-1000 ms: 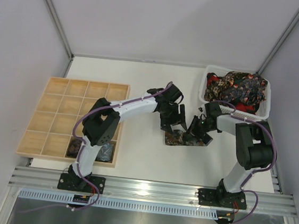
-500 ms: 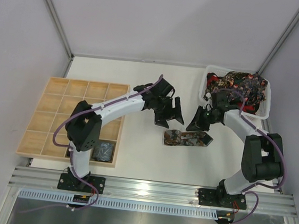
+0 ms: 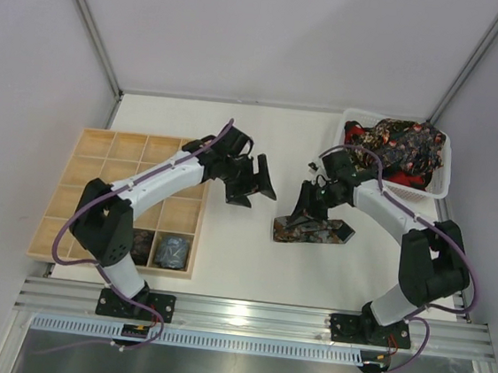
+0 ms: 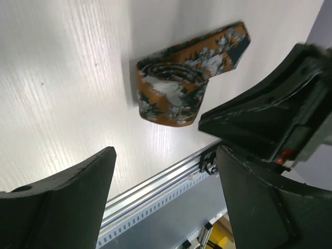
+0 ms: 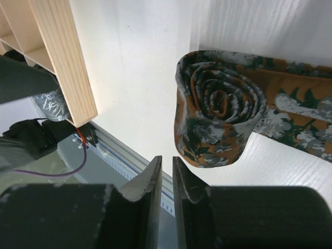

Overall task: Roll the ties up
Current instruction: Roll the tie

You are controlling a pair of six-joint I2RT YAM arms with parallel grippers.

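Observation:
A half-rolled tie (image 3: pixel 308 231) in orange, dark green and grey lies on the table, coil at the left and flat tail (image 3: pixel 342 232) pointing right. The right wrist view shows the coil (image 5: pixel 220 106) lying on its side just beyond my right gripper (image 5: pixel 166 162), whose jaws stand a narrow slit apart with nothing between them. That right gripper (image 3: pixel 307 212) hangs over the coil's left end. My left gripper (image 3: pixel 251 187) is wide open and empty, off to the coil's left. In the left wrist view the tie (image 4: pixel 174 96) lies beyond the left gripper (image 4: pixel 166 151).
A white mesh basket (image 3: pixel 339 147) at the back right holds a heap of loose ties (image 3: pixel 396 144). The wooden grid tray (image 3: pixel 108 172) on the left has two rolled ties (image 3: pixel 171 250) in its front cells. The tray's corner (image 5: pixel 57 57) is well away from the right gripper.
Both grippers left the tie and rose. The left one swung away to the left, opening wider. The right one let go, parted slightly and moved left over the coil.

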